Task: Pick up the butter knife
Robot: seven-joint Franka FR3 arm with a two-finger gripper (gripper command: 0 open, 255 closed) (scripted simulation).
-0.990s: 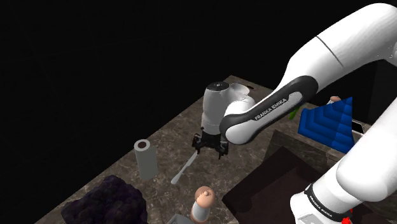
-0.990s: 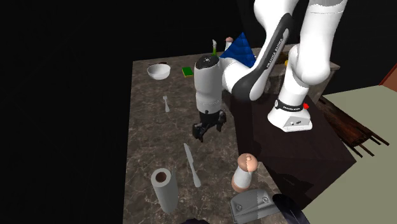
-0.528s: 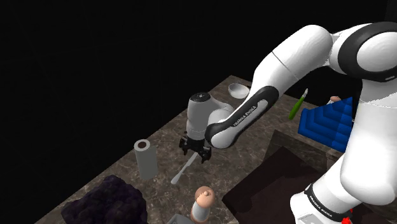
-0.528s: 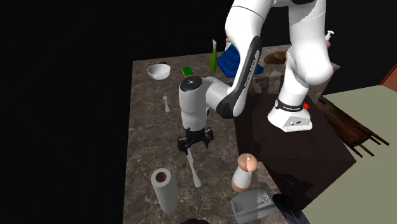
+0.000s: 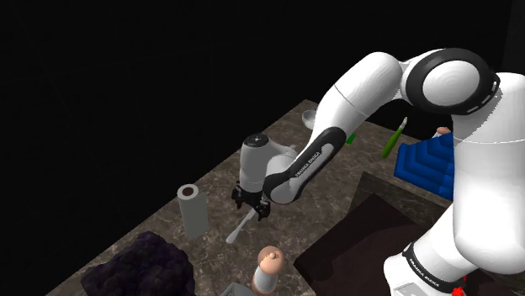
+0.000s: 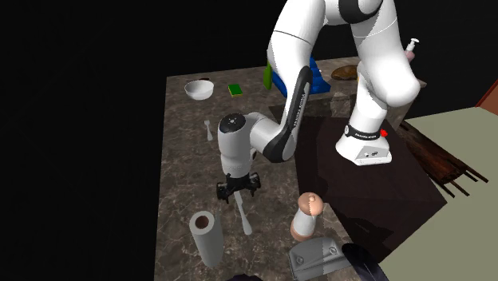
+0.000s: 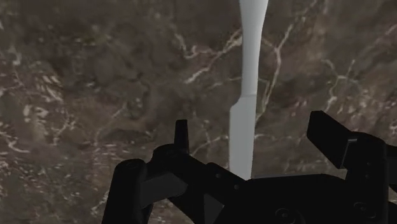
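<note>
We see the pincer (image 6: 239,191) lowered over the knife (image 7: 243,127), fingers apart and straddling it without touching, the knife lying flat on the marbled surface (image 7: 95,95); closing and lifting remain, we judge.

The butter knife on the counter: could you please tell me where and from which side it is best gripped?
I would take the butter knife from straight above, about where the slim handle meets the blade. It lies flat on the marbled counter, so only its narrow width offers itself; the tool, open, has a finger on each side of it.
</note>
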